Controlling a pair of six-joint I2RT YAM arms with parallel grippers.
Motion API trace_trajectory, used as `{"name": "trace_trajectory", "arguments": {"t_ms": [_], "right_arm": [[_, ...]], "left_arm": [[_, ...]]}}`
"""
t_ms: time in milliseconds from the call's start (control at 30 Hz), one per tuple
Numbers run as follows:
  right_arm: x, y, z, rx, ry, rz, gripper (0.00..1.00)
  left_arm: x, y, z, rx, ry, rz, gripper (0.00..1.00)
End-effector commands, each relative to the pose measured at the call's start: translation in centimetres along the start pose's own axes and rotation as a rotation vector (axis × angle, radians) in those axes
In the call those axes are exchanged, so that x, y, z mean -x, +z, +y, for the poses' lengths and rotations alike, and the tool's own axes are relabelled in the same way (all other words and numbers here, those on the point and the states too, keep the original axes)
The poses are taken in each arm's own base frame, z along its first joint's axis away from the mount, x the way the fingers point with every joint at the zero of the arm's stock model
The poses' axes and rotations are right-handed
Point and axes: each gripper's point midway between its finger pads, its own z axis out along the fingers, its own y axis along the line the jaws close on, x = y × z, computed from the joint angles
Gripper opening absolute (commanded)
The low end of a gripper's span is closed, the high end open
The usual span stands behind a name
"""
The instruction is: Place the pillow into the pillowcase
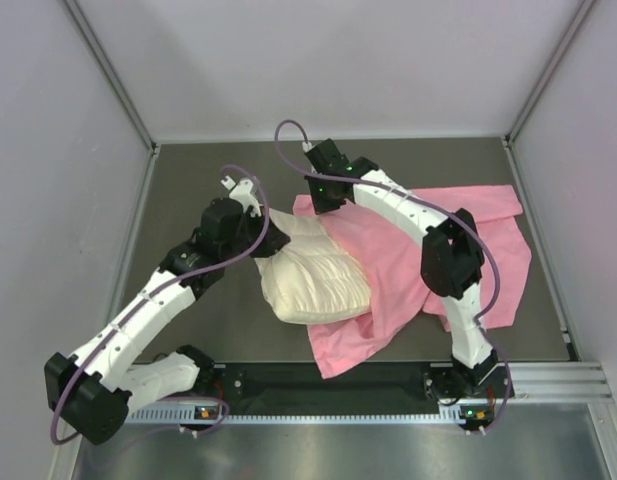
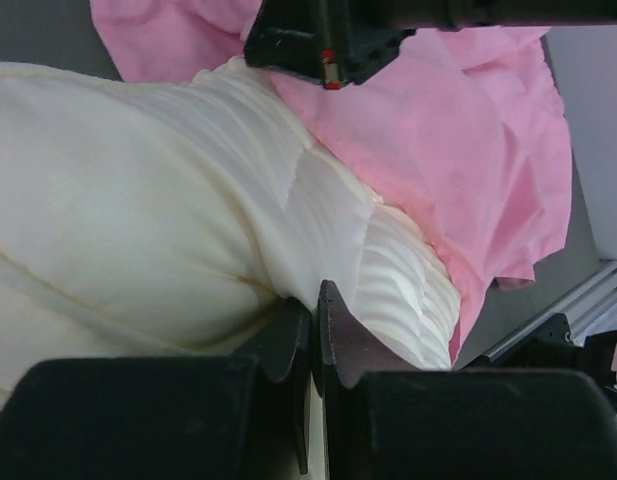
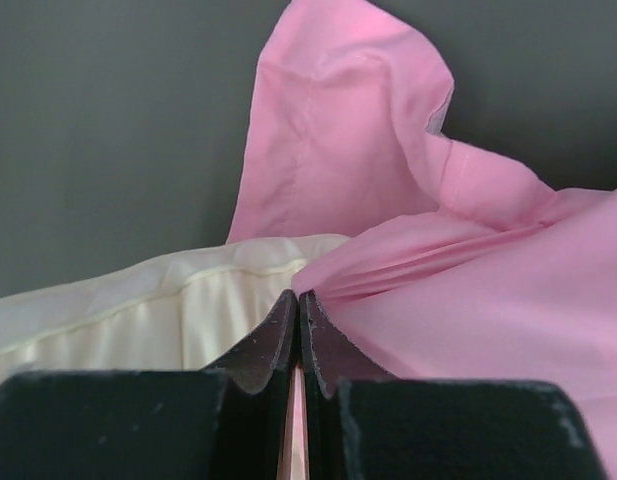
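The cream quilted pillow lies mid-table, its right end on top of the pink pillowcase, which spreads to the right. My left gripper is shut on the pillow's left end; in the left wrist view the jaws pinch a fold of the pillow, with the pillowcase beyond. My right gripper is shut on the pillowcase's edge at the pillow's far end; in the right wrist view the jaws hold pink cloth beside the pillow.
Grey table inside pale walls. A metal rail runs along the near edge by the arm bases. The right arm crosses above the pillowcase.
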Motion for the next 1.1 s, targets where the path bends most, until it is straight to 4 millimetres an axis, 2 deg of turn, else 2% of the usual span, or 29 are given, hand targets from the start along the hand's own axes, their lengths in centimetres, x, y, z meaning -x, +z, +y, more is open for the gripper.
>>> {"name": "trace_trajectory", "arguments": {"t_ms": [0,67,100,167,200,233,267,300,367,433,467,533,600,667,700,733,800,867,900,933,967,1000,1033,1067], "right_arm": [[2.7,-3.8,7.0,0.214,-0.041,-0.086,0.00],[2.7,-5.5,8.7,0.258,-0.066,-0.095,0.00],[3.1,-7.4,9.5,0.293,-0.076,-0.119,0.00],[3.3,-9.8,10.8,0.337,-0.094,-0.147,0.00],[3.8,-12.0,11.3,0.362,-0.099,-0.178,0.00],[3.9,-13.1,11.8,0.378,-0.106,-0.192,0.00],[4.2,-15.0,12.1,0.398,-0.109,-0.216,0.00],[4.2,-15.8,12.3,0.406,-0.112,-0.221,0.00],[4.1,-17.3,12.7,0.425,-0.118,-0.236,0.00],[3.5,-16.9,12.6,0.416,-0.121,-0.221,0.00],[3.1,-16.0,12.3,0.394,-0.119,-0.205,0.00],[1.8,-14.0,11.6,0.356,-0.118,-0.159,0.03],[0.5,-11.1,9.8,0.255,-0.113,-0.120,0.12],[-0.2,-9.5,8.0,0.160,-0.099,-0.111,0.16],[-0.7,-8.5,6.4,0.072,-0.098,-0.109,0.19],[-0.9,-8.2,5.6,0.033,-0.096,-0.114,0.20],[-1.3,-7.6,3.6,-0.069,-0.092,-0.123,0.20],[-1.3,-7.5,2.3,-0.132,-0.093,-0.133,0.21],[-1.8,-7.2,1.8,-0.153,-0.092,-0.124,0.20],[-1.8,-7.1,1.3,-0.167,-0.086,-0.124,0.21],[-2.0,-7.2,1.0,-0.183,-0.084,-0.125,0.22],[-2.4,-7.0,0.7,-0.194,-0.088,-0.116,0.25],[-2.5,-7.0,0.5,-0.200,-0.085,-0.117,0.38],[-2.4,-7.4,0.3,-0.206,-0.083,-0.127,0.45]], "left_arm": [[4.9,-2.0,-5.8,-0.241,0.080,-0.188,0.00],[4.3,-1.8,-5.2,-0.225,0.081,-0.180,0.00],[3.2,-1.2,-4.3,-0.205,0.079,-0.158,0.00],[2.1,-0.5,-3.3,-0.189,0.082,-0.150,0.00],[0.2,0.2,-1.7,-0.159,0.077,-0.125,0.00],[-0.6,0.6,-1.0,-0.146,0.073,-0.121,0.00],[-3.0,1.4,0.8,-0.119,0.064,-0.085,0.00],[-2.9,1.6,0.8,-0.138,0.066,-0.124,0.00],[-5.0,2.3,2.4,-0.106,0.047,-0.107,0.00],[-5.0,2.2,2.2,-0.123,0.045,-0.134,0.00],[-5.1,2.2,2.4,-0.115,0.045,-0.147,0.00],[-4.7,1.6,1.3,-0.142,0.068,-0.178,0.00],[-3.6,0.8,1.2,-0.126,0.080,-0.216,0.01],[-3.6,0.4,1.8,-0.078,0.084,-0.199,0.03],[-3.0,0.2,2.2,-0.046,0.093,-0.217,0.04],[-4.2,0.1,3.3,0.004,0.094,-0.161,0.08],[-3.7,-0.4,4.5,0.095,0.075,-0.162,0.13],[-4.3,-1.0,6.2,0.195,0.043,-0.128,0.32],[-4.1,-1.4,7.8,0.287,0.000,-0.150,0.41],[-4.3,-1.6,8.5,0.325,-0.011,-0.148,0.59],[-4.7,-1.9,9.0,0.357,-0.009,-0.131,0.67],[-4.8,-1.9,9.6,0.390,-0.019,-0.129,0.73],[-4.6,-2.1,10.1,0.420,-0.020,-0.137,0.79],[-4.7,-1.9,10.4,0.440,-0.017,-0.127,0.92]]}}
